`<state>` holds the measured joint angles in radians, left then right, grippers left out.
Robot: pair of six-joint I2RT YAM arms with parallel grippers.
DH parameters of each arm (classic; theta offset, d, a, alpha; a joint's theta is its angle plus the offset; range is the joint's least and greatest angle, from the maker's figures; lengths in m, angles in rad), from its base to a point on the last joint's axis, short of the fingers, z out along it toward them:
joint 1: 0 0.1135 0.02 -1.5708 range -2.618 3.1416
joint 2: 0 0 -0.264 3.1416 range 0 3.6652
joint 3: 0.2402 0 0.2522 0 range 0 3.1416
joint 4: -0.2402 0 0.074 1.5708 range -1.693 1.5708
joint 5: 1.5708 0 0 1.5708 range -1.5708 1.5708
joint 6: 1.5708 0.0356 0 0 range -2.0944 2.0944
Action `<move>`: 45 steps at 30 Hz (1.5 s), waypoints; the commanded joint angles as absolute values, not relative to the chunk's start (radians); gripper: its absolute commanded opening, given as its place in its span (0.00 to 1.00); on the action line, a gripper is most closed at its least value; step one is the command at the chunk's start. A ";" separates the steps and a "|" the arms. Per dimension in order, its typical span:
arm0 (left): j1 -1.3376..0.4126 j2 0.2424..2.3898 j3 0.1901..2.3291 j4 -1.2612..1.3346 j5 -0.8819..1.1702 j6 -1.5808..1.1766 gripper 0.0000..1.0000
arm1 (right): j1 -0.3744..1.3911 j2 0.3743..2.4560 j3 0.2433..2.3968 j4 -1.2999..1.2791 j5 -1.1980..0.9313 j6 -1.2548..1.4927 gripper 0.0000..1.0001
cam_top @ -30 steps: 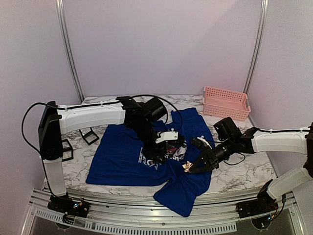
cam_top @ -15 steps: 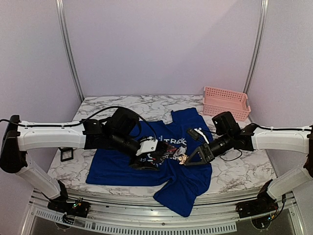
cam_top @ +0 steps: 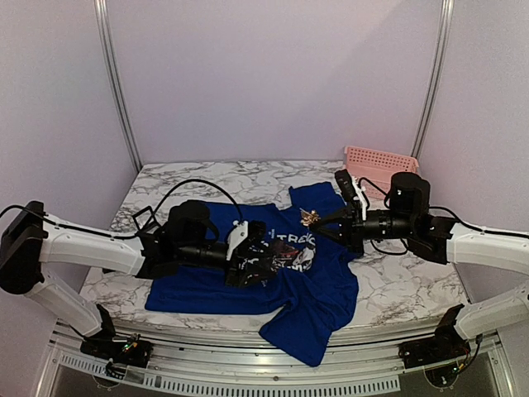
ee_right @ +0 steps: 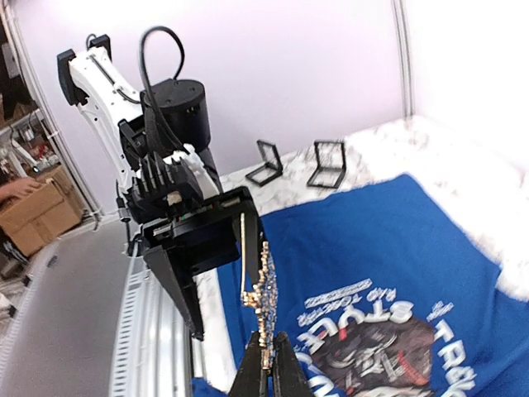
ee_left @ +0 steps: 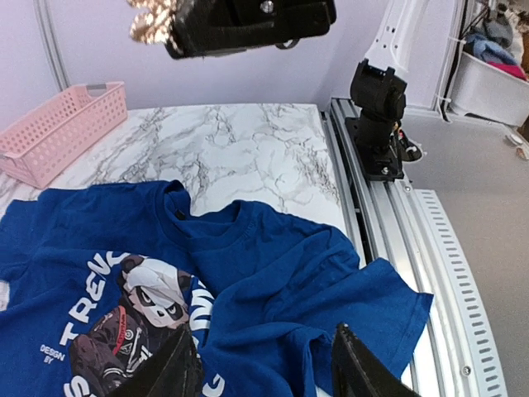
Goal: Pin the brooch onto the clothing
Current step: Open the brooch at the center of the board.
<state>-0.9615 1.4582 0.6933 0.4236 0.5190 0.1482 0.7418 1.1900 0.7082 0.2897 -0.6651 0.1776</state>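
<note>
The clothing, a royal-blue T-shirt (cam_top: 198, 281) (ee_left: 273, 265) (ee_right: 397, 240), lies rumpled on the marble table with its panda print (cam_top: 285, 252) (ee_left: 132, 314) facing up. My left gripper (cam_top: 254, 266) (ee_left: 264, 374) hangs over the print's near edge, open, with nothing between its fingers (ee_left: 169, 372). My right gripper (cam_top: 321, 222) (ee_right: 266, 368) is raised above the shirt's chest, shut on a gold jewelled brooch (cam_top: 311, 217) (ee_right: 264, 294) (ee_left: 153, 18). The brooch's pin (ee_right: 243, 248) stands out from its back.
A pink basket (cam_top: 382, 174) (ee_left: 58, 132) sits at the back right of the table. Two small black frames (ee_right: 269, 161) (ee_right: 326, 163) stand at the back left beyond the shirt. The table's near edge has a ribbed metal rail (ee_left: 388, 215).
The right gripper has lifted the brooch up and back, from the shirt's right side to above the chest. The left gripper has risen a little over the print.
</note>
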 commanded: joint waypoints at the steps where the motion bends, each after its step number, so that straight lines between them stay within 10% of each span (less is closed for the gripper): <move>1: -0.971 1.407 0.651 0.592 0.474 0.140 0.56 | 0.762 1.137 0.700 0.458 -0.533 -0.117 0.00; 45: -1.048 1.373 0.922 0.436 0.453 0.658 0.67 | 0.836 1.175 0.799 0.275 -0.502 -0.390 0.00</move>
